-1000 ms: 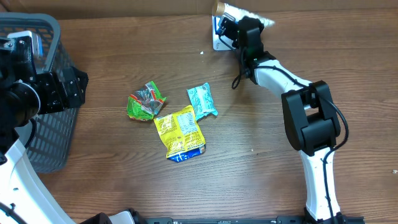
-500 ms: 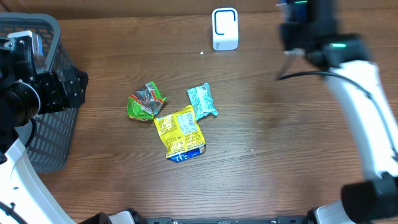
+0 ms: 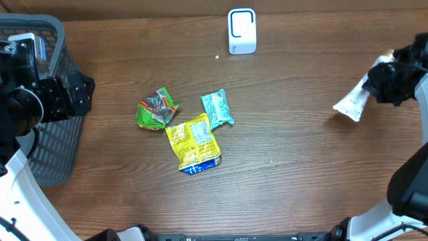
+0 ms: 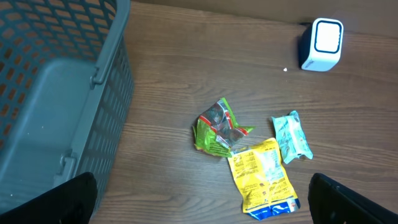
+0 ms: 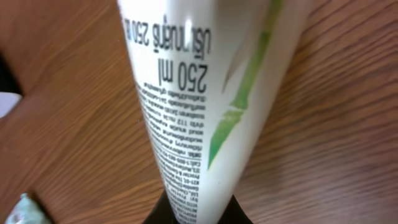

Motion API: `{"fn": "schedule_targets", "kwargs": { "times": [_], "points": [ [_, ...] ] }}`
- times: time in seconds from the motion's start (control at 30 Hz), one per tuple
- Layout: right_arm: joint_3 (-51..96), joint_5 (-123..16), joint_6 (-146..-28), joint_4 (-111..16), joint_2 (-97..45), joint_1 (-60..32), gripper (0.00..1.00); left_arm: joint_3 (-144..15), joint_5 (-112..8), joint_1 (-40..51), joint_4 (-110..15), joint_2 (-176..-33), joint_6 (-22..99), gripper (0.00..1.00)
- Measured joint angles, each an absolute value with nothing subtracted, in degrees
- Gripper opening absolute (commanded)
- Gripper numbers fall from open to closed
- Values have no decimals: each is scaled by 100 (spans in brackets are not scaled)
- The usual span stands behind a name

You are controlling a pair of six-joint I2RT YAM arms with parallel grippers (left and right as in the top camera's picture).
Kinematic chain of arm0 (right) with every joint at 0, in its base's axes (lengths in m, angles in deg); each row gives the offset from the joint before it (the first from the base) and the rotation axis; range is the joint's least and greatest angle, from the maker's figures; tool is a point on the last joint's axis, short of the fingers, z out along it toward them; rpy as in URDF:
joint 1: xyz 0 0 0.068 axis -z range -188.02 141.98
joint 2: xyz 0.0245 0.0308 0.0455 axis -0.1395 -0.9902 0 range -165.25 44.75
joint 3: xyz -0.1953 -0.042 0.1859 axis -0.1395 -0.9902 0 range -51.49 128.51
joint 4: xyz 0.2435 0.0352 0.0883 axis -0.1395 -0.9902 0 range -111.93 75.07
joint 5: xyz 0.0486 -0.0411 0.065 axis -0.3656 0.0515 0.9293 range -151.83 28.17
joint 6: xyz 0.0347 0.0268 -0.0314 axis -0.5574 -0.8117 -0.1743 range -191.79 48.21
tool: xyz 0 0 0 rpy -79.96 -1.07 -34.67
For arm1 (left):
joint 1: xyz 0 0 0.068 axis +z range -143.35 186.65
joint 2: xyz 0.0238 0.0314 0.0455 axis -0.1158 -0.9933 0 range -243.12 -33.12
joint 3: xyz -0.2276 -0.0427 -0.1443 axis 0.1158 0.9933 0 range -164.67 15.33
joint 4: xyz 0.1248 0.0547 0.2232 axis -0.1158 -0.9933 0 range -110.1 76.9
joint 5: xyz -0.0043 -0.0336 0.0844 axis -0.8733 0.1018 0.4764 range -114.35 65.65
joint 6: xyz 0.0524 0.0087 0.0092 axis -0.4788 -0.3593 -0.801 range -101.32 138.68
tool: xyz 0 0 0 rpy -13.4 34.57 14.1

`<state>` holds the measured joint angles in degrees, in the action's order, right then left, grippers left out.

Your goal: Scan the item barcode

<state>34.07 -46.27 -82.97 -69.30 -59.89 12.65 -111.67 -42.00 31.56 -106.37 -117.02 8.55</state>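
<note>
At the frame's right edge my right gripper [image 3: 384, 80] pinches a white tube [image 3: 352, 102]; far left, my left gripper [image 3: 75, 94] stands spread wide.

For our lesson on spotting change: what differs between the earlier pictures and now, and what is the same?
The right gripper, shut on the white tube, swung from the white scanner to the table's right side, tube in tow. Nothing was released. The open left gripper, grey basket, green packet, yellow packet and teal packet stayed put.
</note>
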Motion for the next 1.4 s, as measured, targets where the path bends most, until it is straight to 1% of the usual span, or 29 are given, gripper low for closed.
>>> {"fn": "schedule_targets", "kwargs": {
  "times": [0.27, 0.4, 0.43, 0.47, 0.5, 0.53, 0.57, 0.6, 0.63, 0.7, 0.8, 0.9, 1.0, 1.07, 1.2, 1.23, 1.33, 1.4],
  "points": [
    [2638, -4590, -8008, -5778, -6127, 1333, 4, -11167, -4200, 3156, -10637, -11702, 855, 100],
    [2504, -4728, -7986, -5601, -6337, 1333, 4, -11167, -4200, 3156, -10635, -11702, 855, 100],
    [2489, -4770, -7975, -5596, -6389, 1333, 5, -11167, -4200, 3156, -10635, -11702, 855, 100],
    [2485, -4807, -7969, -5579, -6442, 1333, 11, -11167, -4200, 3156, -10635, -11702, 855, 100],
    [2483, -4844, -7973, -5540, -6494, 1335, 27, -11167, -4200, 3156, -10635, -11702, 855, 100],
    [2483, -4864, -7958, -5487, -6542, 1337, 63, -11167, -4200, 3156, -10635, -11702, 855, 100],
    [2483, -4883, -7956, -5433, -6612, 1339, 75, -11167, -4200, 3156, -10635, -11702, 855, 100],
    [2483, -4901, -7964, -5433, -6628, 1339, 80, -11167, -4200, 3156, -10635, -11702, 855, 100],
    [2483, -4901, -7964, -5448, -6634, 1348, 82, -11167, -4200, 3156, -10635, -11702, 855, 100],
    [2522, -4896, -7940, -5590, -6634, 1355, 81, -11167, -4200, 3156, -10635, -11702, 855, 100],
    [2804, -4850, -7943, -6283, -6634, 1365, 80, -11167, -4200, 3158, -10637, -11702, 855, 100],
    [3624, -4728, -7943, -7299, -6632, 1355, 80, -11167, -4200, 3156, -10639, -11702, 855, 100],
    [4281, -4483, -7949, -7756, -6575, 1287, 81, -11167, -4200, 3156, -10635, -11702, 855, 100],
    [4548, -4217, -7947, -7806, -6499, 1142, 81, -11167, -4200, 3156, -10635, -11702, 855, 100],
    [4655, -3677, -7953, -7575, -6402, 522, 81, -11167, -4202, 3156, -10635, -11702, 855, 100],
    [4653, -3563, -7951, -7478, -6409, 183, 81, -11167, -4200, 3156, -10637, -11702, 855, 100],
    [4653, -3445, -7951, -7299, -6422, -433, 80, -11167, -4200, 3156, -10635, -11702, 855, 100],
    [4653, -3417, -7949, -7142, -6459, -975, 73, -11167, -4200, 3156, -10635, -11702, 855, 100]
  ]
}}
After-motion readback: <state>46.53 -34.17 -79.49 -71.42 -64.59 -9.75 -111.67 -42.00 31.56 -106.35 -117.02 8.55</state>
